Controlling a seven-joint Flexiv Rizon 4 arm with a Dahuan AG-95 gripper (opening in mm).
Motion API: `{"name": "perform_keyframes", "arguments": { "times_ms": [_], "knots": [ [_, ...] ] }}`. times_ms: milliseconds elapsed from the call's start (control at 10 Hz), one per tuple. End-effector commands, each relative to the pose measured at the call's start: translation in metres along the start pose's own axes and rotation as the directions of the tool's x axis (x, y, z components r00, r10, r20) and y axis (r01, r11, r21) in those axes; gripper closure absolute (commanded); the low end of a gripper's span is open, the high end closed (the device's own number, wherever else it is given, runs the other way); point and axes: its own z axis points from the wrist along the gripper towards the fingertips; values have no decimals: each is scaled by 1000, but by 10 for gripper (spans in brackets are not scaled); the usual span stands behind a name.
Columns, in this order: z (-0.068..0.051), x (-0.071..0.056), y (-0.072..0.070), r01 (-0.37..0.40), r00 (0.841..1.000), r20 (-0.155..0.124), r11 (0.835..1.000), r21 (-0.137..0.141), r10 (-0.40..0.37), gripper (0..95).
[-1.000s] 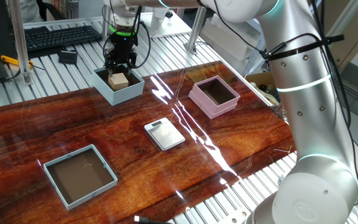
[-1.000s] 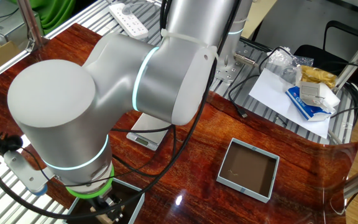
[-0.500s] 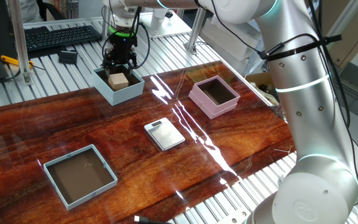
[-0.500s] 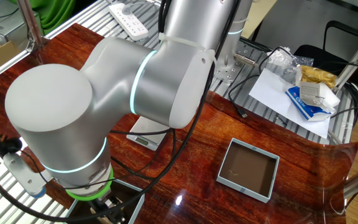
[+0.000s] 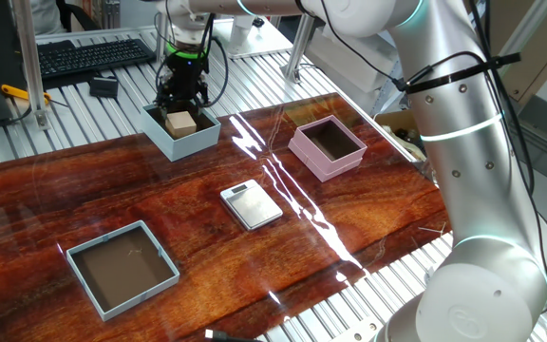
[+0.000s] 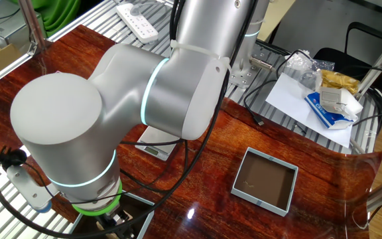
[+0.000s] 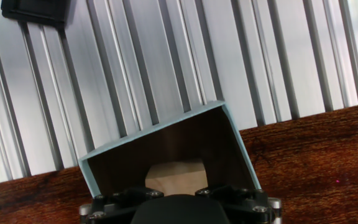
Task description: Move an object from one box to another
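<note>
The object, a small tan wooden cube (image 5: 180, 122), lies inside the pale blue box (image 5: 194, 142) at the table's far edge. My gripper (image 5: 180, 102) hangs straight over it, just above the box. Its dark fingers stand apart, and I count it open with nothing in it. In the hand view the cube (image 7: 176, 174) rests on the box's dark brown inside (image 7: 185, 140). There the hand's black body (image 7: 176, 210) covers its near part, and the fingertips do not show. The pink box (image 5: 323, 163) stands to the right, nothing in it.
A flat silver scale (image 5: 251, 204) lies mid-table. A shallow blue-grey tray (image 5: 141, 293) sits near the front left. A keyboard (image 5: 93, 52) and a black block (image 5: 103, 86) lie on the ribbed metal surface behind the box. The arm's bulk fills the other fixed view.
The gripper has shifted slightly down over the pale blue box. The cube has stayed where it was in the box.
</note>
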Motion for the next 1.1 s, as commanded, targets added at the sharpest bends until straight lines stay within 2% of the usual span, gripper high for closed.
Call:
{"name": "perform_keyframes", "arguments": {
  "times_ms": [100,1100],
  "knots": [
    [1,0,0,-2,1000,-1,1000,0,2,0],
    [15,0,1,12,1000,6,1000,3,-12,0]
  ]
}}
